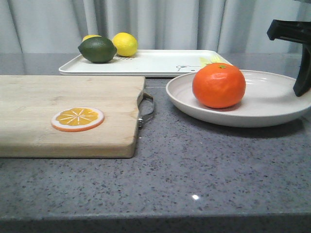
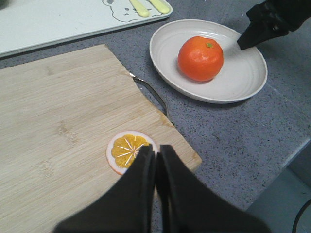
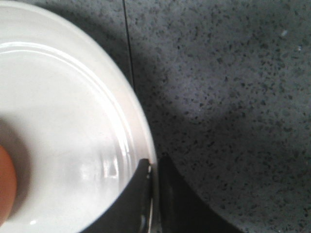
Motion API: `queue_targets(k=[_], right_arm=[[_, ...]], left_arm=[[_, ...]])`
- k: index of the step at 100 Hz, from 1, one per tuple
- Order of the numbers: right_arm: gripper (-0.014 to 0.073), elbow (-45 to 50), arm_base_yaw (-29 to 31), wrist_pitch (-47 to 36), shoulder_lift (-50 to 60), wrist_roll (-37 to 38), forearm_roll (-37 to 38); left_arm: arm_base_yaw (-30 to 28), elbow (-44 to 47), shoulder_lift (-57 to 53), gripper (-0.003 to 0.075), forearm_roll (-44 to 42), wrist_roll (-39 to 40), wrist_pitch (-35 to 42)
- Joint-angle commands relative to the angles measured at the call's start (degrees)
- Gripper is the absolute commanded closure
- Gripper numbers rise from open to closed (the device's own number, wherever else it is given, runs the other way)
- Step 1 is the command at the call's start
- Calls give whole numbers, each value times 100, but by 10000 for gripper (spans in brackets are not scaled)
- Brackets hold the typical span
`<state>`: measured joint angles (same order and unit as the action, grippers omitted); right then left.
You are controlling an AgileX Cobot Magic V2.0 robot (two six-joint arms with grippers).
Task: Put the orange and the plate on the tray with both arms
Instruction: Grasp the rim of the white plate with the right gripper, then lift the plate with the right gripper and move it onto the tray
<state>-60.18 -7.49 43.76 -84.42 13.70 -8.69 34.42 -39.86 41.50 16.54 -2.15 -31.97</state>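
Note:
The orange (image 1: 218,85) lies in the off-white plate (image 1: 272,99) on the grey counter at the right. The white tray (image 1: 160,63) lies just behind the plate, its bear and cutlery print near the plate. My right gripper (image 3: 154,162) is shut on the plate's right rim (image 3: 143,131), one finger inside and one outside; it also shows in the front view (image 1: 302,87). My left gripper (image 2: 156,149) is shut and empty, above the near corner of the wooden board, away from the orange (image 2: 200,58) and the plate (image 2: 243,73). It is out of the front view.
A wooden cutting board (image 1: 48,111) with a metal handle (image 1: 147,109) lies left of the plate, an orange slice disc (image 1: 77,119) on it. A dark green lime (image 1: 97,49) and a yellow lemon (image 1: 125,44) lie on the tray's left end.

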Motion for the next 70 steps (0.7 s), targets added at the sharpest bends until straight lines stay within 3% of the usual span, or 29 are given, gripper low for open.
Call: queue_targets(k=[1, 41, 70], right_arm=[[661, -310, 36, -211, 250, -177, -202], [661, -1952, 23, 60, -670, -833, -1341], [661, -4030, 0, 720, -2011, -869, -1380]], left_arm=[[-8, -140, -25, 739, 121, 33, 388], [-8, -140, -25, 739, 334, 33, 398], [-8, -140, -25, 739, 334, 33, 398]])
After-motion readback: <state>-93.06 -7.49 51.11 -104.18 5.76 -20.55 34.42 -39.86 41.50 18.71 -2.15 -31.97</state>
